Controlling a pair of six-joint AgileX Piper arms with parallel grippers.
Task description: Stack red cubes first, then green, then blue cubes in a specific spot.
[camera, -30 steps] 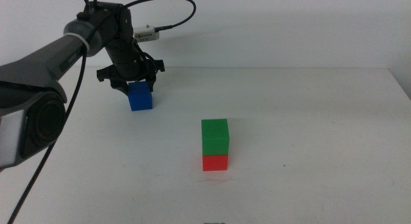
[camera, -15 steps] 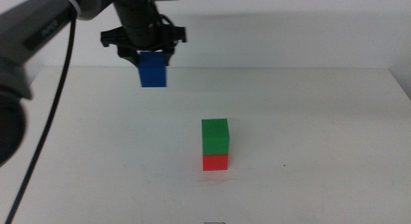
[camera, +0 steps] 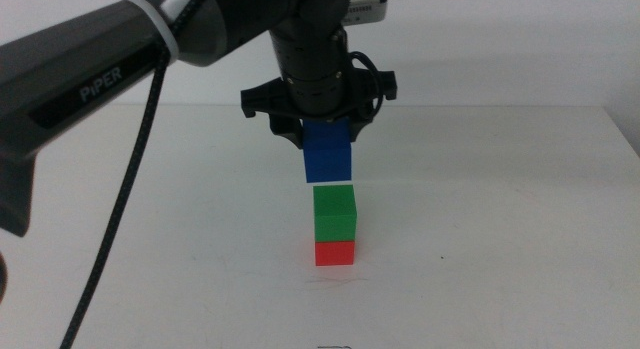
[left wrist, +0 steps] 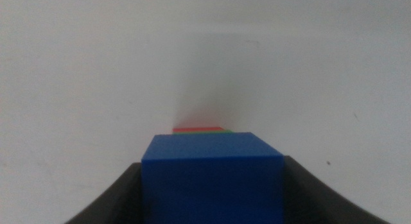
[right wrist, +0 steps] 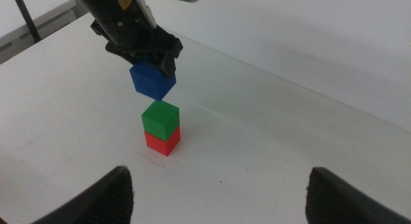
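Observation:
The red cube (camera: 335,253) rests on the white table with the green cube (camera: 335,211) stacked on it. The blue cube (camera: 328,155) hangs just above the green one, a little to its left, with a thin gap between them. My left gripper (camera: 326,137) comes down from above and is shut on the blue cube. In the left wrist view the blue cube (left wrist: 212,179) fills the space between the jaws, and slivers of the red cube (left wrist: 194,129) and green cube (left wrist: 223,131) show past it. My right gripper (right wrist: 218,198) waits open, back from the stack (right wrist: 161,128).
The white table (camera: 500,239) has its far edge behind the stack. The left arm (camera: 110,69) and its black cable (camera: 125,189) cross the left half of the middle view.
The left gripper lifted the blue cube off the table at the back left and carried it right and forward to just above the green cube. The red and green cubes stayed put.

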